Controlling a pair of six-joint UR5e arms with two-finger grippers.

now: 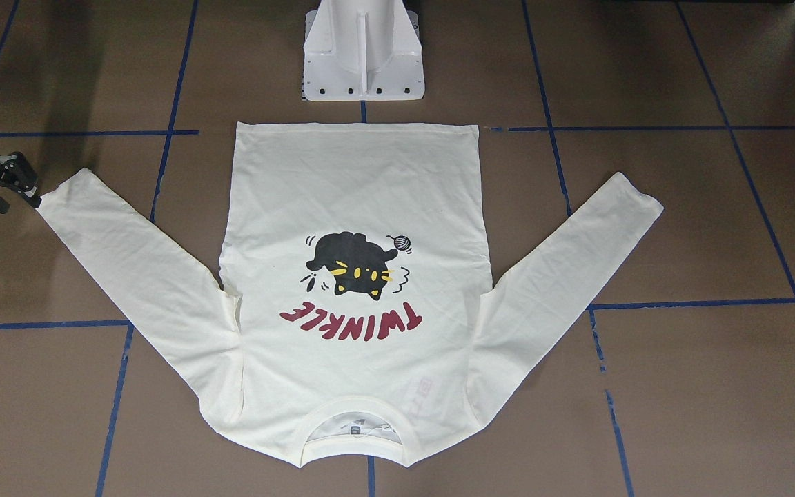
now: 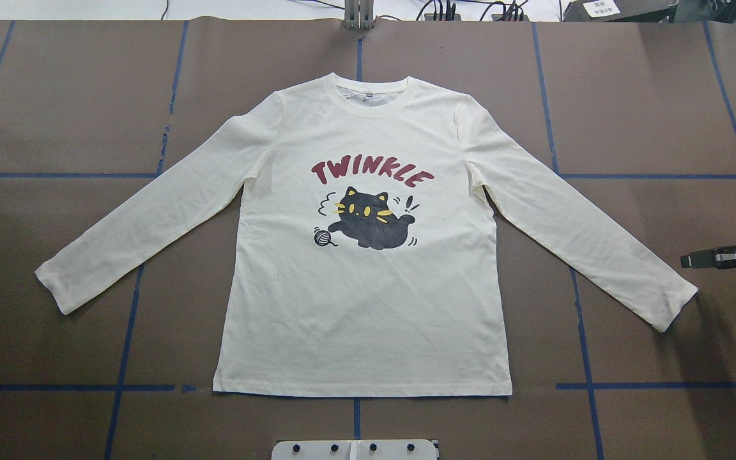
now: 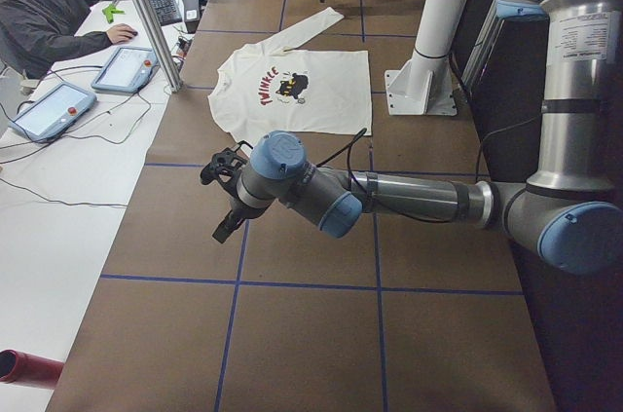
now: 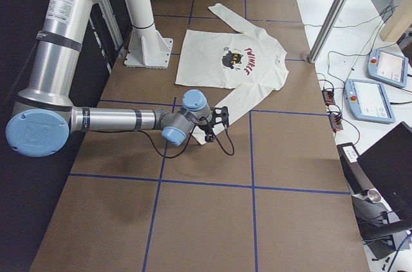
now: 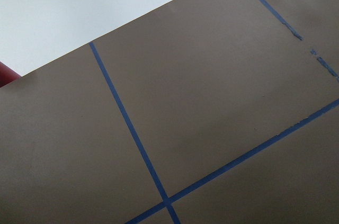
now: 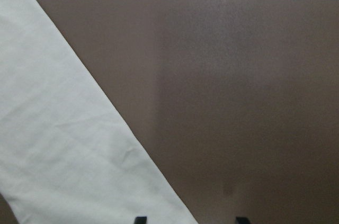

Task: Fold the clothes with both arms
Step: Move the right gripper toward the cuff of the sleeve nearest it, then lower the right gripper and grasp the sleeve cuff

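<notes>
The cream-white long-sleeved shirt (image 2: 368, 281) lies flat on the brown table, cat print and "TWINKLE" lettering face up and both sleeves spread out; it also shows in the front view (image 1: 356, 207). My right gripper (image 2: 687, 260) hovers just beyond the right sleeve's cuff (image 2: 671, 306), open and holding nothing. In the right wrist view, that sleeve (image 6: 63, 144) runs diagonally and its edge reaches down between the two fingertips (image 6: 241, 219). My left gripper (image 3: 224, 198) hangs over bare table well short of the shirt. It shows only in the left side view, so I cannot tell its state.
The white pedestal base (image 1: 363, 52) stands by the shirt's hem. Blue tape lines (image 5: 132, 134) grid the table. A person (image 3: 49, 13) sits at a side desk with tablets (image 3: 127, 66). A metal post (image 3: 146, 13) stands at the table's far edge.
</notes>
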